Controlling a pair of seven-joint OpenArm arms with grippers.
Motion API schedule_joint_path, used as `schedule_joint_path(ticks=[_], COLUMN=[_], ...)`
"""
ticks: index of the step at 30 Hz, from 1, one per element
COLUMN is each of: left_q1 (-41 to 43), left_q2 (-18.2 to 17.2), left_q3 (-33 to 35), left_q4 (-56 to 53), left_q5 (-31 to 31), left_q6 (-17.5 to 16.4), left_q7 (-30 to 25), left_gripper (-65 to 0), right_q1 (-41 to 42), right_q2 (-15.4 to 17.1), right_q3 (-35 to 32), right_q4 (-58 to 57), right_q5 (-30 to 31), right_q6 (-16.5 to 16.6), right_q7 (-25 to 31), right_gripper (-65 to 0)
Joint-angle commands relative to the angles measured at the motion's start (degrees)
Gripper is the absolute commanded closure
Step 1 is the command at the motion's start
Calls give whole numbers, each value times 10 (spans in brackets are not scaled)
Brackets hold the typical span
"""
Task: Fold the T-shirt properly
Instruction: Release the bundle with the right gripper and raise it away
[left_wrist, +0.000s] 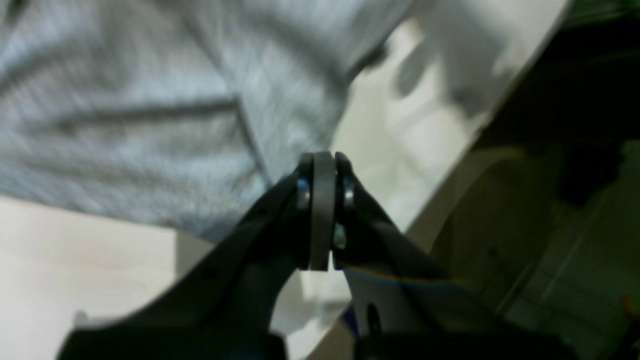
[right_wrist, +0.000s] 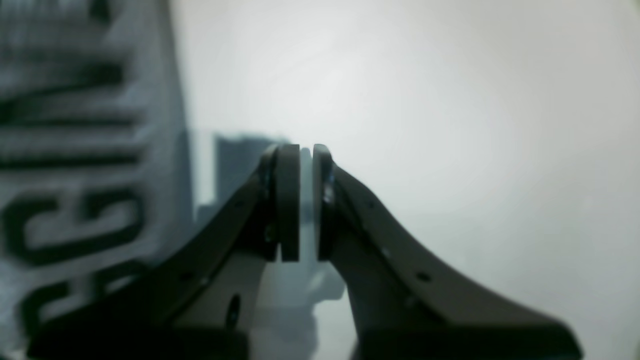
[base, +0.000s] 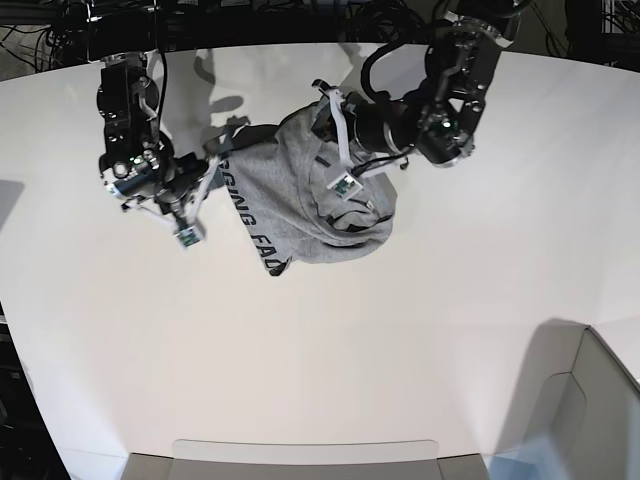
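Observation:
The heather-grey T-shirt (base: 300, 190) lies bunched at the table's back middle, with black lettering along its left edge. In the left wrist view its plain grey cloth (left_wrist: 150, 115) narrows down to my left gripper (left_wrist: 324, 159), which is shut on a fold of it; the picture is blurred. In the right wrist view my right gripper (right_wrist: 306, 150) stands beside the lettered side of the T-shirt (right_wrist: 75, 150), over bare table. Its jaws are a narrow gap apart with nothing between them.
The white table (base: 350, 340) spreads wide in front of the shirt. A pale box (base: 590, 400) stands at the front right corner and a shallow tray edge (base: 300, 455) at the front. The left wrist view shows the table's edge (left_wrist: 470, 165) close by.

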Motion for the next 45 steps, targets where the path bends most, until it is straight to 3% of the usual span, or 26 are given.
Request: schedule_joint_path(ticks=[1, 3, 6, 12, 15, 19, 26, 28, 31, 35, 39, 42, 45], left_q1=[-6, -23, -49, -110, -141, -159, -130, -113, -94, -84, -66, -65, -66], left_q2=[1, 1, -2, 21, 44, 65, 79, 86, 88, 67, 51, 50, 50], left_q3=[6, 7, -4, -145, -215, -238, -232, -227, -176, -41, 55, 76, 52], left_q4=[-14, -56, -126, -245, -273, -258, -127, -78, -22, -9, -10, -44, -109], left_q5=[5, 22, 49, 59, 59, 58, 57, 56, 56, 58, 58, 61, 61], left_q6=[0, 0, 0, 0, 0, 0, -1, -3, -3, -3, -3, -1, 0], left_q7=[-6, -6, -39, -97, -114, -111, -111, -111, -109, -69, -84, -95, -107], left_gripper=[0, 0, 0, 0, 0, 0, 0, 0, 0, 0, 0, 0, 0], right_q1=[5, -4, -20, -87, -113, -134, -116, -85, -23, 76, 154, 179, 179], right_q2=[0, -2, -1, 15, 31, 46, 13, 7, 7, 2, -15, -23, -24], right_q3=[-13, -38, -89, -216, -240, -196, 38, 91, 109, 109, 109, 82, 15], right_q4=[9, 15, 37, 132, 165, 178, 177, 169, 125, 9, -103, -159, -189], right_q5=[4, 4, 4, 4, 4, 4, 5, 4, 4, 4, 4, 4, 4], right_q6=[21, 43, 46, 46, 44, 43, 43, 44, 43, 42, 42, 42, 42], right_q7=[10, 10, 10, 60, 76, 78, 78, 77, 76, 78, 80, 104, 119], right_gripper=[-47, -47, -47, -36, -13, -4, -4, -4, -4, -4, -3, -4, -4])
